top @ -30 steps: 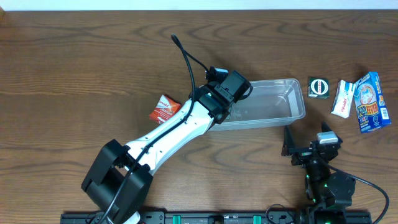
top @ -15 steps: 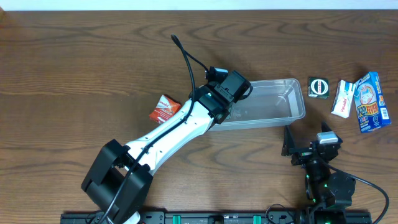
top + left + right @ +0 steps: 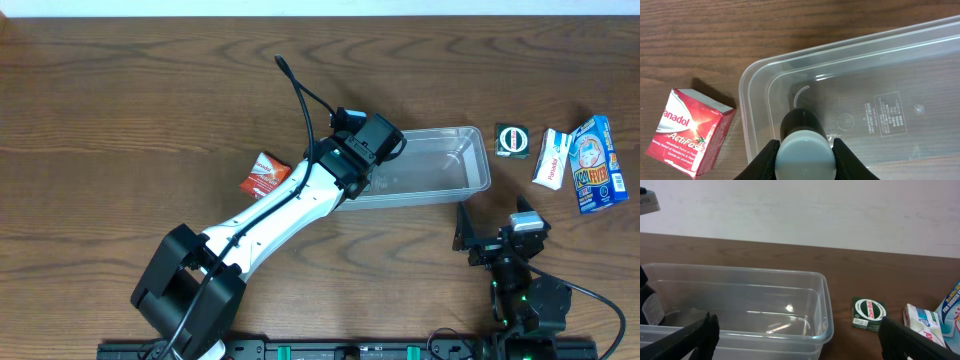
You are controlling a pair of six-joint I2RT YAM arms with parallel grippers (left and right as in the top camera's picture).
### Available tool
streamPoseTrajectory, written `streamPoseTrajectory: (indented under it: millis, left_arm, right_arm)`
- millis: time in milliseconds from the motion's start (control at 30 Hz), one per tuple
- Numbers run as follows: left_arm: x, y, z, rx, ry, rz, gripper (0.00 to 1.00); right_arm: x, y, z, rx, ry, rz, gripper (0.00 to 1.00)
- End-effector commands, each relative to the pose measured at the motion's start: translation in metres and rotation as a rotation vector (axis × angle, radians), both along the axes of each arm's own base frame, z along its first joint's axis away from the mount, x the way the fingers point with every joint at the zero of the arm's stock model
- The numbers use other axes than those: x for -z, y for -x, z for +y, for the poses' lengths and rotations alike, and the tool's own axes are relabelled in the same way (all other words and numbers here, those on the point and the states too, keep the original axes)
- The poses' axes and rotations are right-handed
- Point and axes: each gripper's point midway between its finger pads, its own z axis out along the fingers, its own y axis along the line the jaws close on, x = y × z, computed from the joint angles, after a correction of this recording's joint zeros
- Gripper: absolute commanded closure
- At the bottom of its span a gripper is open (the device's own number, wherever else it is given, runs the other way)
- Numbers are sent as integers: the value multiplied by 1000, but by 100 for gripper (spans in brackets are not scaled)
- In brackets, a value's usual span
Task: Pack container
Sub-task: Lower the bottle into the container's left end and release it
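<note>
The clear plastic container (image 3: 470,160) lies right of centre on the table; it also shows in the left wrist view (image 3: 880,75) and the right wrist view (image 3: 765,310). My left gripper (image 3: 805,159) is shut on a dark bottle with a pale cap (image 3: 805,150), held inside the container's left end (image 3: 372,152). A sliver of the bottle shows at the left edge of the right wrist view (image 3: 652,309). My right gripper (image 3: 800,342) is open and empty, near the table's front edge (image 3: 497,240), below the container.
A red Panadol box (image 3: 264,174) lies left of the container, also in the left wrist view (image 3: 687,131). Right of the container lie a green Zam-Buk box (image 3: 513,140), a white box (image 3: 551,158) and a blue box (image 3: 597,165).
</note>
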Motion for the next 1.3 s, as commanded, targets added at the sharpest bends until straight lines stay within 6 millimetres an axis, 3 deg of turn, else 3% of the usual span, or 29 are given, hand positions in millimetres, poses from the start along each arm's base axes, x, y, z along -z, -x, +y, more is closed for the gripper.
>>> streamPoseTrajectory:
  millis: [0, 300, 433, 467, 500, 567, 700, 1000, 1267]
  left_arm:
    - [-3, -3, 3, -22, -7, -19, 71]
    - [-4, -5, 2, -23, -2, -25, 71]
    - [-4, -5, 2, -22, 0, -27, 87]
    - [-4, -5, 2, -23, 0, -27, 87]
    - [-4, -5, 2, -23, 0, -27, 85]
    - [-4, -5, 2, -23, 0, -27, 59]
    - [-5, -5, 1, -23, 3, -29, 44]
    - [-6, -8, 0, -22, 9, -41, 42]
    - [-19, -24, 3, 10, -15, -100, 42]
  right_arm:
    - [1, 0, -3, 10, 0, 4, 1]
    - [1, 0, -3, 9, 0, 4, 1]
    - [1, 0, -3, 10, 0, 4, 1]
    - [1, 0, -3, 9, 0, 4, 1]
    - [1, 0, -3, 10, 0, 4, 1]
    - [1, 0, -3, 10, 0, 4, 1]
    - [1, 0, -3, 10, 0, 4, 1]
    - [1, 0, -3, 9, 0, 4, 1]
    - [1, 0, -3, 9, -1, 4, 1]
